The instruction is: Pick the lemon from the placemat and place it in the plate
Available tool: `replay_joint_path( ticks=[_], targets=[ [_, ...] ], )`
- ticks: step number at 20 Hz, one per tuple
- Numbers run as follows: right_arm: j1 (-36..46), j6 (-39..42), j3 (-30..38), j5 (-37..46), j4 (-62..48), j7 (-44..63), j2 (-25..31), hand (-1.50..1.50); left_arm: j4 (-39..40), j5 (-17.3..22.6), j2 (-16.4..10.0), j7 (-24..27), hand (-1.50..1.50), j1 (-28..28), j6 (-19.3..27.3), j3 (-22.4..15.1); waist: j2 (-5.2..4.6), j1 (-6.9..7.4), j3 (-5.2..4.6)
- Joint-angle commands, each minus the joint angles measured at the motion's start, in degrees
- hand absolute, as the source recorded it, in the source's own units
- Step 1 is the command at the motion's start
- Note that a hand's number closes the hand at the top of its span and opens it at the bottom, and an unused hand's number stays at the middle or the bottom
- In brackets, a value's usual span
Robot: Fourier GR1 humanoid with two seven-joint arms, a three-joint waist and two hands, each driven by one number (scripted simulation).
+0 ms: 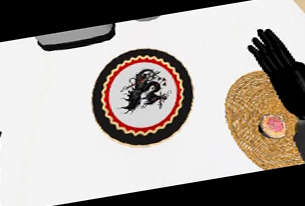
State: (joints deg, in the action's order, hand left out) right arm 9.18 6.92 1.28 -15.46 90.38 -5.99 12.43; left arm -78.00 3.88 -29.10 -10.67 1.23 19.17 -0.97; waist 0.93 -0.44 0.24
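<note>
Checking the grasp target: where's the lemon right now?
Head view, right side: the lemon lies on the woven placemat, right of the plate, partly hidden by the open right hand.

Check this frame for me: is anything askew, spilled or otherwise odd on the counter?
Nothing is spilled or askew. One oddity: the round thing on the woven placemat shows a pinkish-red face with a pale yellow rim. The plate lies flat with nothing on it; the right hand is open over the placemat.
</note>
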Motion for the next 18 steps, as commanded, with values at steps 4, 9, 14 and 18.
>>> replay_joint_path(
  ticks=[4,9,14,18],
  targets=[
    [-8.96,3.91,6.07,6.62,9.79,-13.91,10.27,1.5,-5.39,4.56,3.58,-0.86,0.0,3.29,-4.03,-1.08,0.08,-3.15,-0.22],
    [-9.96,-12.3,21.24,18.18,9.48,-23.4,14.53,-1.5,-4.62,7.0,6.36,1.07,0.0,2.92,-5.36,-1.48,0.53,-8.53,-0.02],
    [-24.77,-6.86,24.03,15.75,1.31,-52.6,7.64,-1.5,-5.67,8.8,7.3,2.19,0.0,4.24,-9.37,-2.91,-0.8,-2.89,0.09],
    [-26.99,-12.09,24.83,25.45,-8.27,-62.68,9.1,-1.5,-4.75,8.33,8.71,1.05,0.0,8.55,-9.42,-3.76,-1.09,-0.86,-0.03]
  ],
)
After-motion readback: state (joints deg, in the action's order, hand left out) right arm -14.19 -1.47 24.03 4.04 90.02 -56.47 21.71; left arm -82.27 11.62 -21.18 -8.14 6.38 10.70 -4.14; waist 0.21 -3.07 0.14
